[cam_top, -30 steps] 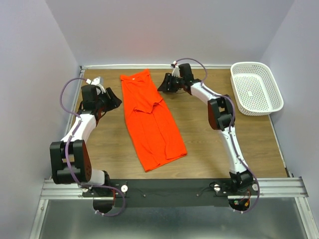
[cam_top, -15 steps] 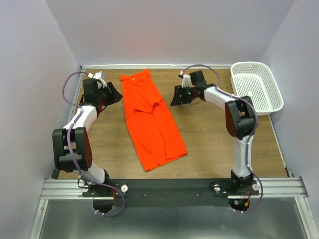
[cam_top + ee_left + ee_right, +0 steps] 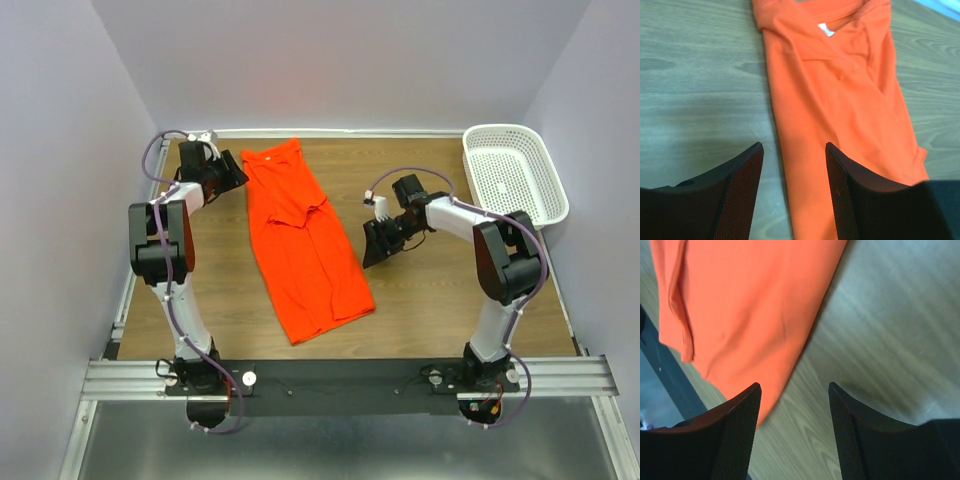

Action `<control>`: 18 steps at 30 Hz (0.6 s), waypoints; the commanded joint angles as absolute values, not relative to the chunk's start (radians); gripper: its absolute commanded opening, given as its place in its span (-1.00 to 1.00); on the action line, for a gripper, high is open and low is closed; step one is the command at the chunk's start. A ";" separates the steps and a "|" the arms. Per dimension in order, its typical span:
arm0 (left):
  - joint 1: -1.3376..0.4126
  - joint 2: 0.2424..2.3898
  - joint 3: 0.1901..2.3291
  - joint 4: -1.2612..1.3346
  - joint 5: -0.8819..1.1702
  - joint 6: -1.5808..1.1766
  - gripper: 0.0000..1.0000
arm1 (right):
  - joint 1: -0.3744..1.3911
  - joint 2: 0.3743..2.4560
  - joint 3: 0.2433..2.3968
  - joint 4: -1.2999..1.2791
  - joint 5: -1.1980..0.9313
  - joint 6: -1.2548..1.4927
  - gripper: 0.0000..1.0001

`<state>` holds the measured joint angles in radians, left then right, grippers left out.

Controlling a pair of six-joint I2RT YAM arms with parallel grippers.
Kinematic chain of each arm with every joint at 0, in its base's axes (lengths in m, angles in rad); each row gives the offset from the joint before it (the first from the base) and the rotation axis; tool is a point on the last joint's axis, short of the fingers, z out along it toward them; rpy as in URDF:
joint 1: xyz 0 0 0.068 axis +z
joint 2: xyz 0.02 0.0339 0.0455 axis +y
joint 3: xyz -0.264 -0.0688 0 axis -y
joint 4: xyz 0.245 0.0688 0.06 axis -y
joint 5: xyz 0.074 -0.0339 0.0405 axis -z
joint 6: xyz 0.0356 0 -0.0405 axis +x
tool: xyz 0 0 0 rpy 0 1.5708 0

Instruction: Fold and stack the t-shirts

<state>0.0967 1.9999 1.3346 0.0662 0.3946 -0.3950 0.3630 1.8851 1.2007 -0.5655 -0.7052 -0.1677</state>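
One orange-red t-shirt (image 3: 303,245) lies on the wooden table, folded lengthwise into a long strip with its collar at the far end. In the left wrist view the t-shirt (image 3: 840,100) shows its white neck label (image 3: 826,30). My left gripper (image 3: 238,172) hovers open beside the collar end, and in its own view the left gripper (image 3: 793,148) straddles the shirt's left edge without holding it. My right gripper (image 3: 372,254) stands open to the right of the shirt's middle. From its wrist camera the right gripper (image 3: 795,388) is over bare wood, with the t-shirt (image 3: 740,305) edge just beside it.
A white lattice basket (image 3: 513,175) stands at the table's far right corner. The black rail with both arm bases (image 3: 330,380) runs along the near edge. Grey walls close in the left, far and right sides.
My right gripper has swung from beside the collar toward the near side, along the shirt's right edge. My left gripper has shifted farther back toward the collar's left corner.
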 commanded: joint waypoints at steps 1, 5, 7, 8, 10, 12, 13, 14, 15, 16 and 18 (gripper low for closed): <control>0.101 2.083 1.407 0.087 0.422 -0.410 0.23 | 0.365 1.867 1.157 -0.643 -0.749 -0.248 0.29; 0.100 2.157 1.469 0.075 0.468 -0.414 0.23 | 0.365 1.894 1.147 -0.664 -0.764 -0.267 0.29; 0.098 2.187 1.494 0.072 0.483 -0.420 0.23 | 0.370 1.917 1.149 -0.676 -0.782 -0.279 0.28; 0.097 2.197 1.500 0.072 0.495 -0.425 0.23 | 0.373 1.922 1.149 -0.686 -0.788 -0.282 0.28; 0.095 2.215 1.514 0.069 0.497 -0.426 0.22 | 0.379 1.928 1.150 -0.689 -0.795 -0.282 0.27; 0.095 2.227 1.523 0.067 0.500 -0.428 0.22 | 0.390 1.939 1.154 -0.693 -0.796 -0.276 0.27; 0.097 2.230 1.525 0.064 0.502 -0.426 0.22 | 0.396 1.942 1.155 -0.693 -0.796 -0.273 0.27; 0.095 2.229 1.525 0.064 0.496 -0.428 0.22 | 0.408 1.951 1.158 -0.693 -0.795 -0.265 0.26; 0.095 2.230 1.525 0.064 0.494 -0.428 0.22 | 0.416 1.957 1.160 -0.693 -0.796 -0.261 0.26; 0.095 2.233 1.528 0.058 0.491 -0.428 0.21 | 0.423 1.965 1.161 -0.693 -0.796 -0.258 0.25; 0.095 2.232 1.531 0.054 0.494 -0.426 0.18 | 0.437 1.980 1.173 -0.692 -0.792 -0.242 0.24</control>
